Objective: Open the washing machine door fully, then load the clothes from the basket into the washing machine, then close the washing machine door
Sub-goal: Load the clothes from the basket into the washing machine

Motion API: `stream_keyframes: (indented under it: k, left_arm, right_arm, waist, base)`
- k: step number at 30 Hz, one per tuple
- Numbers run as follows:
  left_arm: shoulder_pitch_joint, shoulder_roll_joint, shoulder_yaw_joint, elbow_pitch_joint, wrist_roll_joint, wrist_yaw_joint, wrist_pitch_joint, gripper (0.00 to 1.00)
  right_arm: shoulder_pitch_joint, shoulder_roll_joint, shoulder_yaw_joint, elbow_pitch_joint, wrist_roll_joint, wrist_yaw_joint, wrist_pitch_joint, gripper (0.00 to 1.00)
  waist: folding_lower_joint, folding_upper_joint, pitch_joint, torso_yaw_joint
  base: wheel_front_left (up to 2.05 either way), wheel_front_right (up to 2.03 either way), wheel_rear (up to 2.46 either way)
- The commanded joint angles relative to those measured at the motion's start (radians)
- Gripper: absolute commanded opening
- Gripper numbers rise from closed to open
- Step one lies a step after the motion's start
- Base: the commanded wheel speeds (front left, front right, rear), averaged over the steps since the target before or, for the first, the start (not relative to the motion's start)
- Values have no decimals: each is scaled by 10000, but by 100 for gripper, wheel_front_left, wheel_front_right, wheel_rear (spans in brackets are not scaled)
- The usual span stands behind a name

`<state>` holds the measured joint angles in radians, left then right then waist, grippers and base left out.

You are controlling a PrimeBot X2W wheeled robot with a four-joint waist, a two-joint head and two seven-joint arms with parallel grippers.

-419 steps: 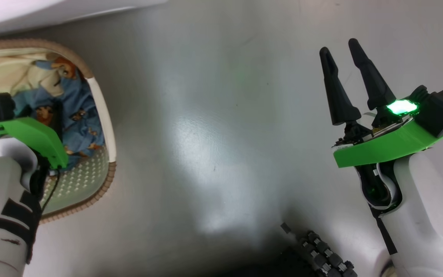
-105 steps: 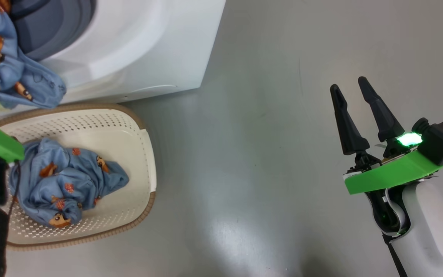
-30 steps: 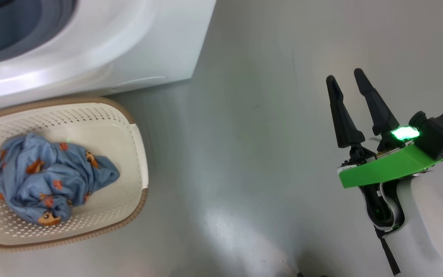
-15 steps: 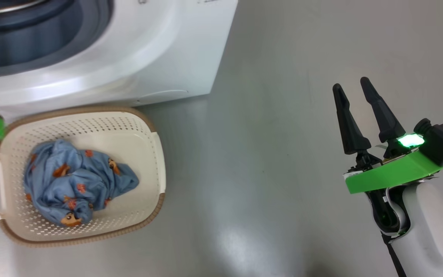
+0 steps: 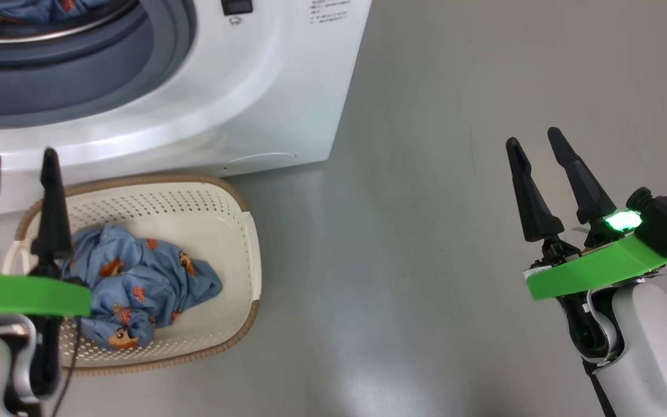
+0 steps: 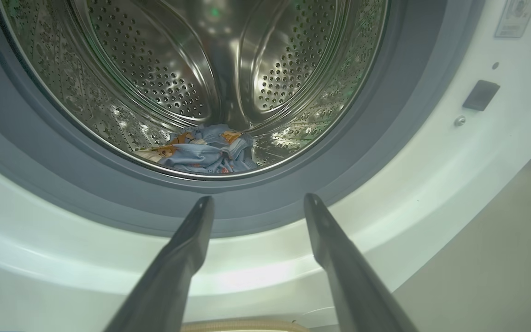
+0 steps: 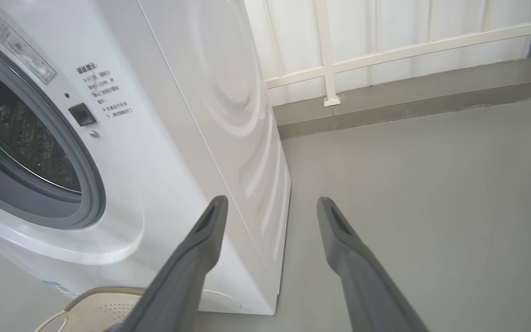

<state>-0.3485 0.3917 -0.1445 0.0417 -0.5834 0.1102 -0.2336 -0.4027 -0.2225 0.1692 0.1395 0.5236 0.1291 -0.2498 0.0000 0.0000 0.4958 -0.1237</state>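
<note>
Head view: the left tool [image 5: 21, 155] is spread and empty, over the left end of the basket [image 5: 255, 272]. The blue clothes [image 5: 142, 286] lie in the basket, just to its right. The right tool [image 5: 532, 138] is spread and empty, well apart over the floor [image 5: 403, 243].

Left wrist view: the left tool points at the washing machine [image 6: 431, 152] opening. A blue garment [image 6: 205, 154] lies at the bottom of the drum [image 6: 155, 83], beyond the fingertips.

Right wrist view: the right tool's spread fingers frame the machine's front right corner, with the basket rim at lower left.

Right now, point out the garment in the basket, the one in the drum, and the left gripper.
Basket garment [image 5: 142, 286]: head view, its crumpled middle.
Drum garment [image 6: 205, 154]: left wrist view, its blue folds.
Left gripper [image 5: 21, 159]: head view, between its fingertips.
</note>
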Motion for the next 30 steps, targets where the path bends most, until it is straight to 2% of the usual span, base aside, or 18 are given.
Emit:
stream_keyframes:
  k: [1, 5, 30]
  left_arm:
    - [100, 308, 423, -283, 37, 54, -82, 100]
    - [482, 85, 446, -323, 138, 77, -188, 100]
    - [2015, -1018, 1201, 119, 641, -631, -280, 100]
  right_arm:
    - [289, -85, 175, -225, -23, 16, -120, 100]
    - [332, -125, 236, -169, -13, 16, -120, 100]
    - [1062, -298, 429, 239, 102, 16, -120, 100]
  waist:
    - [0, 0, -80, 24]
    - [0, 0, -308, 40]
    - [0, 0, -2563, 356]
  base:
    - [0, 0, 0]
    - [0, 0, 0]
    - [0, 0, 0]
